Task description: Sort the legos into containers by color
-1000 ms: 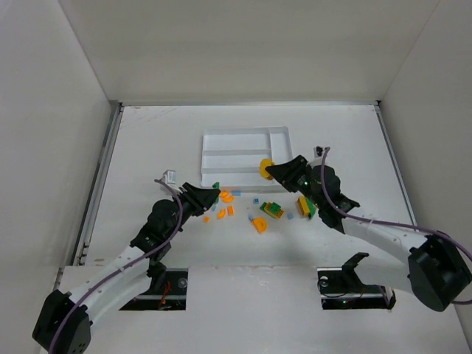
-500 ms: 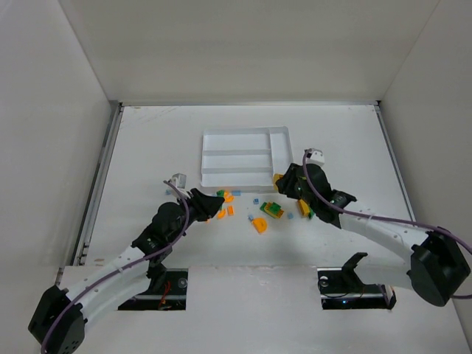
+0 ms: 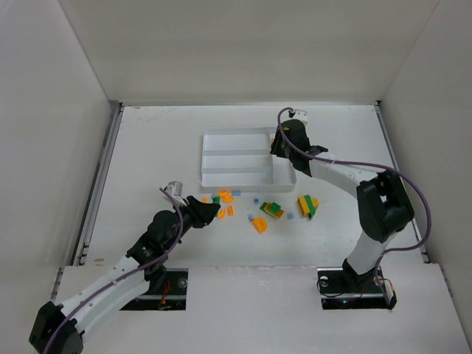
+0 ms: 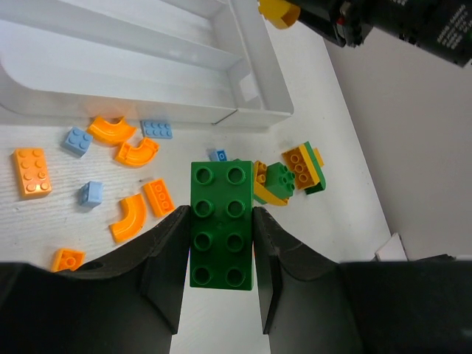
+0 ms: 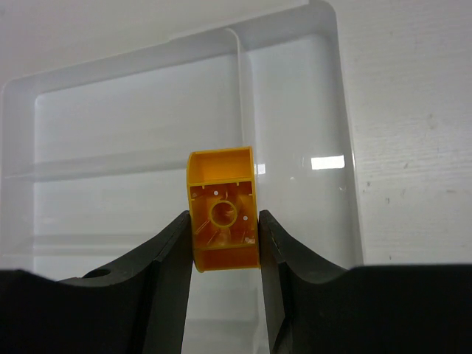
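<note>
While most legos lie loose on the worktop (image 3: pixel 162 140), each arm carries 1 piece. The right pincer (image 5: pixel 223 225) is clamped on a yellow piece (image 5: pixel 221 214) and holds it above the tray (image 5: pixel 110 133), raised so it can clear the rim and dividers. In the right wrist view the piece hangs before the divider between the long slots and the narrow slot (image 5: pixel 295 110). I cannot tell which compartment is directly under it.

Its hollow underside faces the wrist camera, with a round socket showing. The jaws press its 2 flat sides, and its slightly longer axis runs along the fingers, towards the tray's far rim.

The left pincer (image 4: pixel 221 215) grips a green brick (image 4: pixel 221 236) off the worktop, just in front of the tray's near wall and above the loose pieces. These are orange curves (image 4: pixel 110 130), light blue bits (image 4: pixel 77 140) and a mixed green, yellow and orange stack (image 4: pixel 302 166). Lifting it that high likely keeps it from knocking the others.

The brick is 2 by 4 studs with the studs turned to the camera. The jaws bear on its 2 long sides, so its long axis lies along the fingers and points towards the tray. That should suit lowering it lengthwise, though a long slot runs crosswise to it, so a wrist turn may help
</note>
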### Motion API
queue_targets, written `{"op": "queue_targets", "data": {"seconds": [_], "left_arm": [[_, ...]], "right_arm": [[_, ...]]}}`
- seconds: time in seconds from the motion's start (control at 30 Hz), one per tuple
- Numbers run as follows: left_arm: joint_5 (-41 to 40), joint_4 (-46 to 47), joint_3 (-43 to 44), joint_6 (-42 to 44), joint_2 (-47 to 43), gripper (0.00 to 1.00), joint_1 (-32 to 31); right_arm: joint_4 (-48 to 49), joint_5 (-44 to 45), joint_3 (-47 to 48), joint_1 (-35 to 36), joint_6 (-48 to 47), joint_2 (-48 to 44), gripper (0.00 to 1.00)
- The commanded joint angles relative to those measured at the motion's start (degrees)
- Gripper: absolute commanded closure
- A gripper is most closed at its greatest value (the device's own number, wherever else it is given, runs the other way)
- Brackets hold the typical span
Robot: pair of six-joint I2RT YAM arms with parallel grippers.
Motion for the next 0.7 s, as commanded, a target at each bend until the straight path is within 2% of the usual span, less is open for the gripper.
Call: {"op": "queue_targets", "data": {"seconds": [0.0, 0.33, 0.53, 0.67], "left_arm": [[-0.2, 0.0, -1.3, -0.3, -1.5, 0.78, -0.7], [-0.5, -0.2, -1.3, -0.7, -0.7, 0.78, -1.1], [-0.6, 2.1, -0.5, -0.9, 2.3, 0.78, -1.4], [-1.7, 1.8, -1.2, -1.3, 0.6, 0.78, -2.1]], "right_arm": [[0.7, 1.2, 6.1, -2.0, -3.3, 4.0, 0.81], [1.0, -0.2, 10.5, -3.4, -2.9, 8.9, 0.80], [0.8, -1.6, 16.8, -0.1, -2.6, 14.1, 0.79], [-0.7, -3.3, 21.7, 0.0, -1.2, 18.7, 0.76]]}}
